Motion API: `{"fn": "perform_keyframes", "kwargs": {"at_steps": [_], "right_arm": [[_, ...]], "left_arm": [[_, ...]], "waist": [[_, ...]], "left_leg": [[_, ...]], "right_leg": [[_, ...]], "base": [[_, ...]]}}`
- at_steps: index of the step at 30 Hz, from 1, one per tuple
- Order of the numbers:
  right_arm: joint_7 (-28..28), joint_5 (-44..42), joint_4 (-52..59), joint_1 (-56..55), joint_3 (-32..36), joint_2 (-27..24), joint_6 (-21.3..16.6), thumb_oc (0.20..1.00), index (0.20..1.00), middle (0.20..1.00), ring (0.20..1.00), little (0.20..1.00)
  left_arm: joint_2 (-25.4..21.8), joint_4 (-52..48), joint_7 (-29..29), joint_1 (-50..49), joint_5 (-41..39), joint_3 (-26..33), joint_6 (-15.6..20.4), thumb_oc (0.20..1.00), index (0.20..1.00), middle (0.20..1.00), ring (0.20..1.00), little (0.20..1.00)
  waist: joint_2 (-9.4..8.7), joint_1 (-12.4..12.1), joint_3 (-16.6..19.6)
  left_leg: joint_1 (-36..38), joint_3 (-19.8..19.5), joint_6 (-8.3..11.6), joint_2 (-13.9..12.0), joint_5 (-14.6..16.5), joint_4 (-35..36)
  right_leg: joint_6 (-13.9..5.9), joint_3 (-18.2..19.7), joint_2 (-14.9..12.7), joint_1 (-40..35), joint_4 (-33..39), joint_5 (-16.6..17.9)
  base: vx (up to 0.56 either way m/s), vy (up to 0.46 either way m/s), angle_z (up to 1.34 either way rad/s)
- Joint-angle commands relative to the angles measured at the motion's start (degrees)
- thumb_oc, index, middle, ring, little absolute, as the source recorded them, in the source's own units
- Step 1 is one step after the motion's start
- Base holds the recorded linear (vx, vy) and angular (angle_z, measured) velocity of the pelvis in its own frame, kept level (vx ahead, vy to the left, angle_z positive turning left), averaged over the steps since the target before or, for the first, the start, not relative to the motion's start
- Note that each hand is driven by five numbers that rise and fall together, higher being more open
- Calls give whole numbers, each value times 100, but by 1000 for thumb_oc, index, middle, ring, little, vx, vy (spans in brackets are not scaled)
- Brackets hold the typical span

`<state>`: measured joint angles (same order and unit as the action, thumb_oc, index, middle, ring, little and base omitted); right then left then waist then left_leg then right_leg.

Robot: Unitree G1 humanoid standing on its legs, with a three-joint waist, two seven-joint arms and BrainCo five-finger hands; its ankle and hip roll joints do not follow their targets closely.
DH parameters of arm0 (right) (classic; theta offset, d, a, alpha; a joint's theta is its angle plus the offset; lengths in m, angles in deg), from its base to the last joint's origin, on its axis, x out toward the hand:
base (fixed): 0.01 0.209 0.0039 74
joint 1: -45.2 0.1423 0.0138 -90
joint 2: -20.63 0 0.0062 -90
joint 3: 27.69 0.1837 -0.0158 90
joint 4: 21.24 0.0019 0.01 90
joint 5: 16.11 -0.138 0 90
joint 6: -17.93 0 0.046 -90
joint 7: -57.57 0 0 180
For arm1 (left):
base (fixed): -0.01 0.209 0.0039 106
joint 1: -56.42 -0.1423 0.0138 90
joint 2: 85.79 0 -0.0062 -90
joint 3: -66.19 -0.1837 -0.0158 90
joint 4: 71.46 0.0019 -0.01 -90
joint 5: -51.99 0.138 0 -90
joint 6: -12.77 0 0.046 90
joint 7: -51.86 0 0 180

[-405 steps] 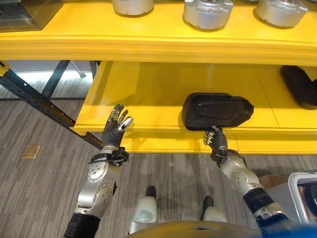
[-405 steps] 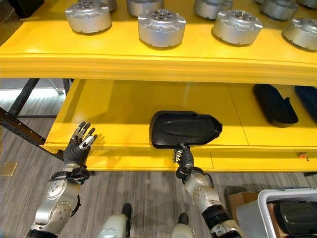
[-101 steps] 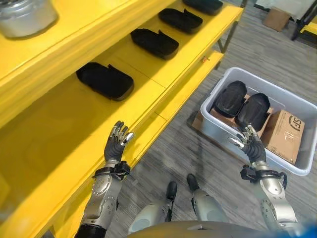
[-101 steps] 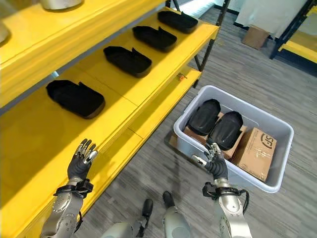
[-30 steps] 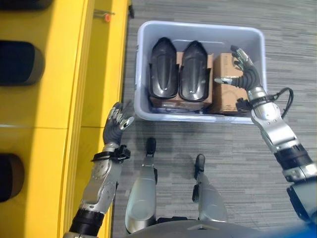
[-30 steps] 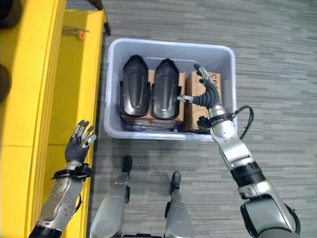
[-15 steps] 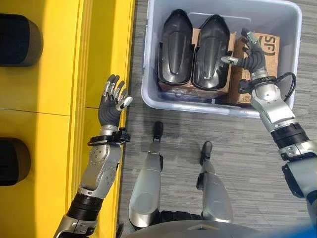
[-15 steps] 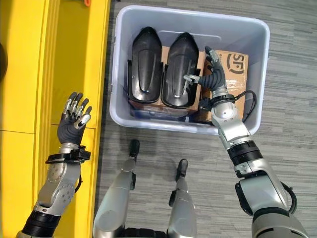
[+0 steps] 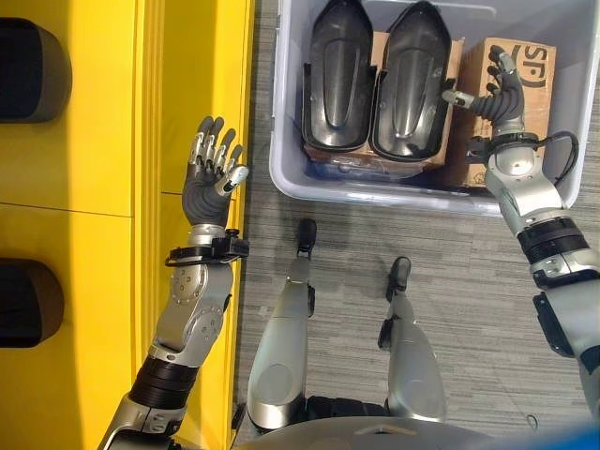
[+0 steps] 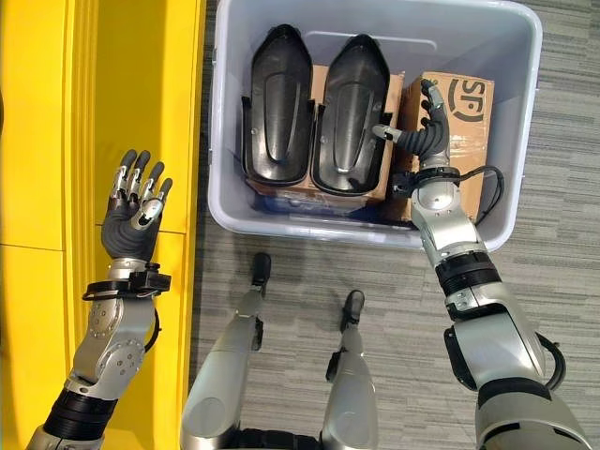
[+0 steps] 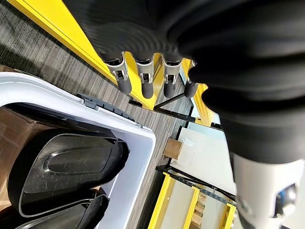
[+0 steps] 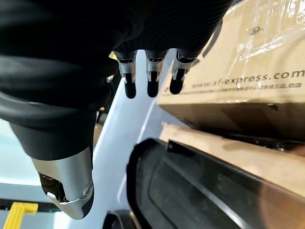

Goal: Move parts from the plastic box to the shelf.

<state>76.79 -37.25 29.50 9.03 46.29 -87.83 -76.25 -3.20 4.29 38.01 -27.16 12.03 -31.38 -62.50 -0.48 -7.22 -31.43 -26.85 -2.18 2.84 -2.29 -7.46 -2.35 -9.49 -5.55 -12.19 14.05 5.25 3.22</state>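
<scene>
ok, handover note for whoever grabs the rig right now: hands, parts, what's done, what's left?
Left hand: open, empty, raised over the yellow shelf edge.
Right hand: open, empty, inside the plastic box, over the cardboard carton beside the right-hand black part.
Parts: two black parts stand side by side in the box, the other being the left-hand black part. Two dark parts already lie on the shelf.
Done: nothing picked in this cycle.
Left: grasp a part from the box, carry it to the shelf, then the second one.
</scene>
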Motion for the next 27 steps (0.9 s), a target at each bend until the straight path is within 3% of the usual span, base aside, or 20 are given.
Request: {"fn": "perform_keyframes", "kwargs": {"at_steps": [1,27], "right_arm": [[118,-225,62,496,-70,-222,-319,1000,1000,1000,1000,1000],[67,-830,-2086,1138,-159,428,-221,1000,1000,1000,1000,1000]], "left_arm": [[-120,-576,-1,-144,-76,110,415,1000,1000,1000,1000,1000],[-20,-564,-74,-62,-107,-198,427,1000,1000,1000,1000,1000]], "waist": [[108,2,164],[307,-135,163]], "left_leg": [[-160,-58,228,-295,378,-374],[-471,-71,147,-166,418,-398]], "right_leg": [[-85,12,-456,282,-826,-326],[-73,-63,-500,571,-904,-357]], "base": [[0,0,0],[2,2,1]]}}
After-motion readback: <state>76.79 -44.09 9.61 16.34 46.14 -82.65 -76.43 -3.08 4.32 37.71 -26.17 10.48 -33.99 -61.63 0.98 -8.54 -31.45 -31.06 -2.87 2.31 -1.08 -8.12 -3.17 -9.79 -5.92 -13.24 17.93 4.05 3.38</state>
